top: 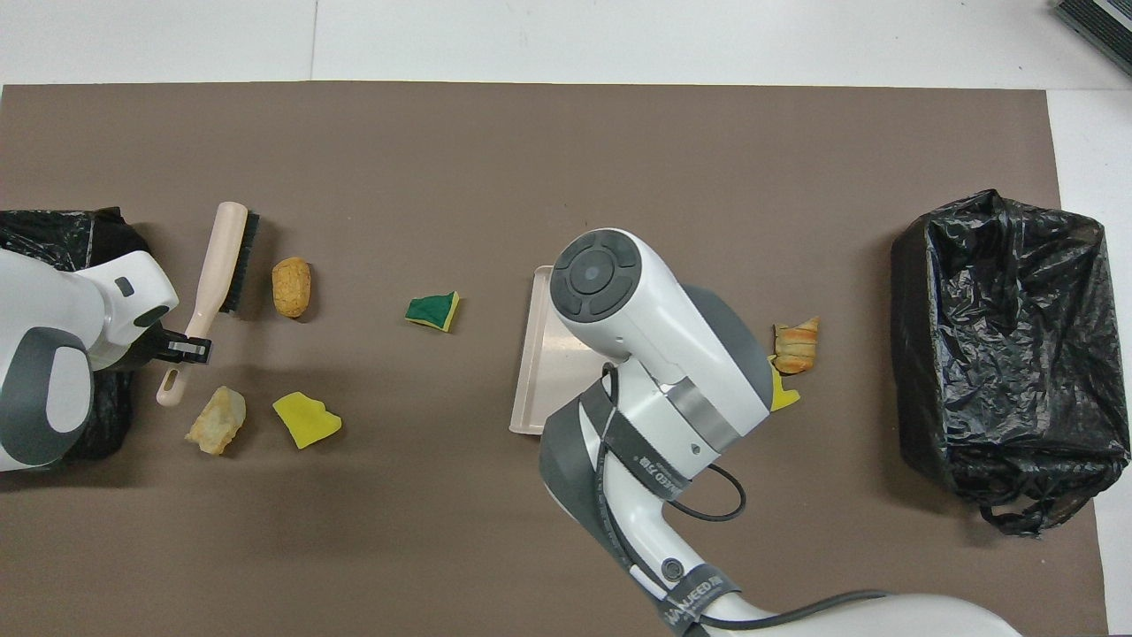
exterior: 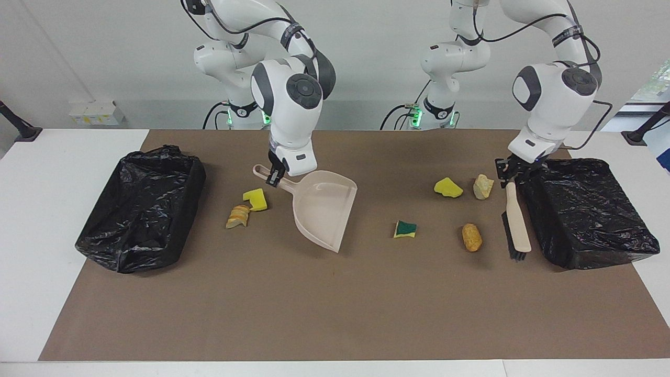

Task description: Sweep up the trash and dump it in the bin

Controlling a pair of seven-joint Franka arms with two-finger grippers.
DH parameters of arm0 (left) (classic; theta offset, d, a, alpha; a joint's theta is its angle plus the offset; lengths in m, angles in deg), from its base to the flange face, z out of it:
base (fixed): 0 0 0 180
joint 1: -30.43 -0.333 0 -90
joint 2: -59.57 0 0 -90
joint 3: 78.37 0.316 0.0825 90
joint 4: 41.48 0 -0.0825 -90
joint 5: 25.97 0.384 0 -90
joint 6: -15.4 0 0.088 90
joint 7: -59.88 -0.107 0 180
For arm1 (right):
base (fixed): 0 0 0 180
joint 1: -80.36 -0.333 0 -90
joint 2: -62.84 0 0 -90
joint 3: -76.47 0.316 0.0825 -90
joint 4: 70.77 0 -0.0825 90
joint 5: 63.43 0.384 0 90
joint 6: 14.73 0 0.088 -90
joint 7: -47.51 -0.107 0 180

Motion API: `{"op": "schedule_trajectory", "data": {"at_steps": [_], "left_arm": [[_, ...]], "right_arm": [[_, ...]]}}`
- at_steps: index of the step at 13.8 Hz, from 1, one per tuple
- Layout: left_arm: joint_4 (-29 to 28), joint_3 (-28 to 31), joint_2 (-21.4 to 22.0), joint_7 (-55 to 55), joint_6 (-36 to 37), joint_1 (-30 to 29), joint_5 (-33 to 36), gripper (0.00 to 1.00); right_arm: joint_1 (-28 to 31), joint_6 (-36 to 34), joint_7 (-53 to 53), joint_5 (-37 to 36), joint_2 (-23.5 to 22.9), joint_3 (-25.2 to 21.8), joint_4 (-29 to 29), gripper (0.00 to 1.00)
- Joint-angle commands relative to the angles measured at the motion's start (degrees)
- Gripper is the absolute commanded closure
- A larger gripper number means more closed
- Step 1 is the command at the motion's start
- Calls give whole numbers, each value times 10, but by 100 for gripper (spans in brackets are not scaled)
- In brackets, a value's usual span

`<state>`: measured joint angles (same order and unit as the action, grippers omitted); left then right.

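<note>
The left gripper [exterior: 509, 174] is pinching the brush [exterior: 516, 222] handle in its jaws, bristles above the bench [exterior: 335, 303] beside the black-lined bin [exterior: 586, 212]. The right gripper [exterior: 273, 176] is clamping its jaws on the tilted dustpan [exterior: 324, 209]. The croquette [exterior: 471, 236], green-and-yellow sponge piece [exterior: 405, 229], yellow chunk [exterior: 448, 187] and tan lump [exterior: 483, 186] are lying between brush and dustpan.

A white table [exterior: 31, 220] carries a brown mat [exterior: 335, 309]. On the mat lie two black-lined bins [exterior: 141, 209] [exterior: 586, 212] at its ends and the trash [exterior: 472, 236] scattered between them.
</note>
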<state>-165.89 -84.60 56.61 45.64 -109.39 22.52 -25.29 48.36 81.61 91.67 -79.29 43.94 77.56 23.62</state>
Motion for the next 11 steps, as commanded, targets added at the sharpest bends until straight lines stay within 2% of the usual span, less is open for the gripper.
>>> {"op": "schedule_trajectory", "data": {"at_steps": [1,5,9,11], "left_arm": [[-35,-3,26,27,-2,29,9,100],[-46,-4,36,124,5,109,9,100],[-45,-4,48,200,62,189,9,100],[-40,-4,65,265,85,207,9,100]], "right_arm": [[4,6,23,-19,-30,1,-29,100],[7,27,52,-16,-35,1,-33,100],[5,34,51,-14,-34,1,-32,100],[4,37,51,-12,-35,1,-31,100]]}}
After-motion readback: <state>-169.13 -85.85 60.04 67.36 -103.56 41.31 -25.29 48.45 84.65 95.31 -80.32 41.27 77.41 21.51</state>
